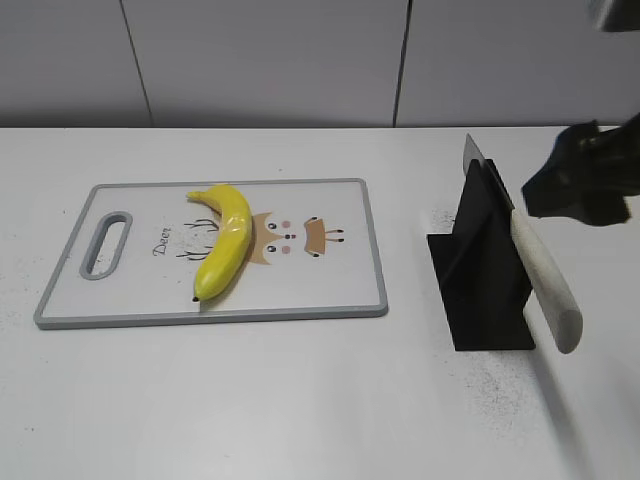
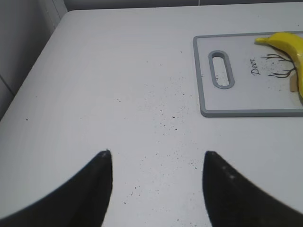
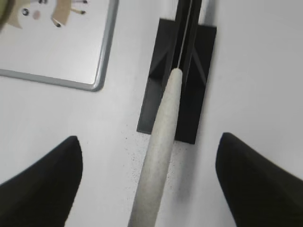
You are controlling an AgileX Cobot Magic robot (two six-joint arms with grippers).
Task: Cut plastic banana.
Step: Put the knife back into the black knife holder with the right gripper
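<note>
Glossy bright-yellow plastic banana (image 1: 225, 244), curved, with small dark tips. Lying on the white, grey-rimmed cutting board (image 1: 330, 292) near its middle, partly over the printed deer cartoon (image 1: 292, 238). Long axis running from the board's far side toward its near edge, slanting slightly left at the near tip; stem end hooked leftward at the far end, outer curve bulging to the right. Board flat on the white table (image 1: 300, 400), handle slot (image 1: 107, 243) at its left end.

To the right of the board, a black knife stand (image 1: 480, 275) holding a knife (image 1: 540, 275) in its slot, pale handle sticking out toward the camera. Right gripper (image 3: 149, 175) above that handle, fingers (image 3: 42, 182) spread wide on either side, not touching. Left gripper (image 2: 156, 182) over bare table left of the board, fingers (image 2: 94, 184) wide apart, holding nothing.
</note>
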